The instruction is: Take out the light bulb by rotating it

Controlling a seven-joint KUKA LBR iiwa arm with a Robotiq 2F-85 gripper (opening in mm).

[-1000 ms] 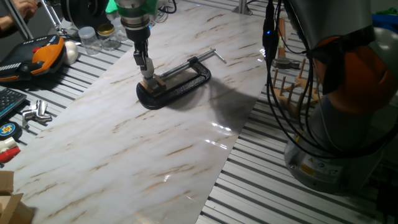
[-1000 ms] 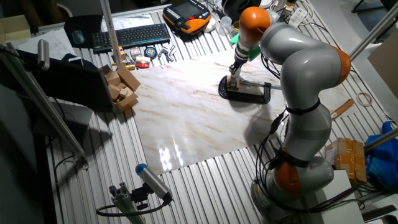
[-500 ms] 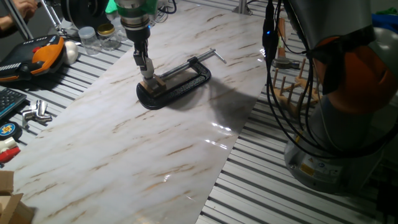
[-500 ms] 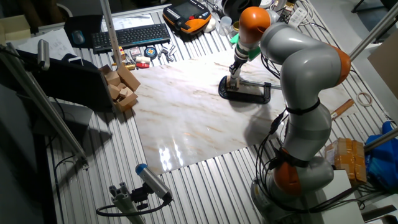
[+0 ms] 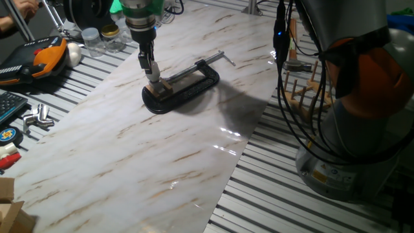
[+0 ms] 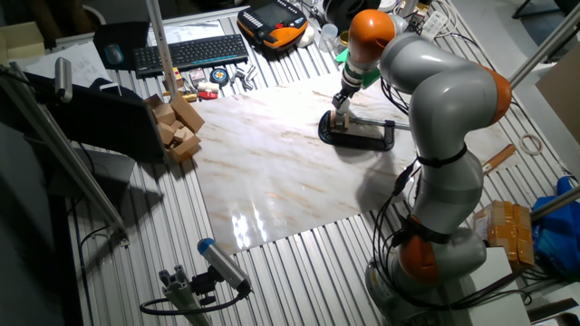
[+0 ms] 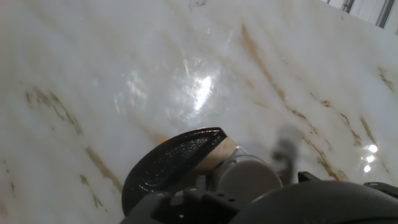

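My two-finger gripper [image 5: 152, 75] is letting go of the small frosted-white bulb [image 7: 247, 177] (barely visible); twisting off-axis could slip it.

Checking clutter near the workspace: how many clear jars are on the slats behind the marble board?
2 visible: one jar nearer the orange-black pendant, another jar beside it toward the arm. More may be hidden behind the arm.

table: slatted metal top [image 5: 272, 194] — board: glossy marble slab [image 5: 129, 155] | light: overhead glare on slab
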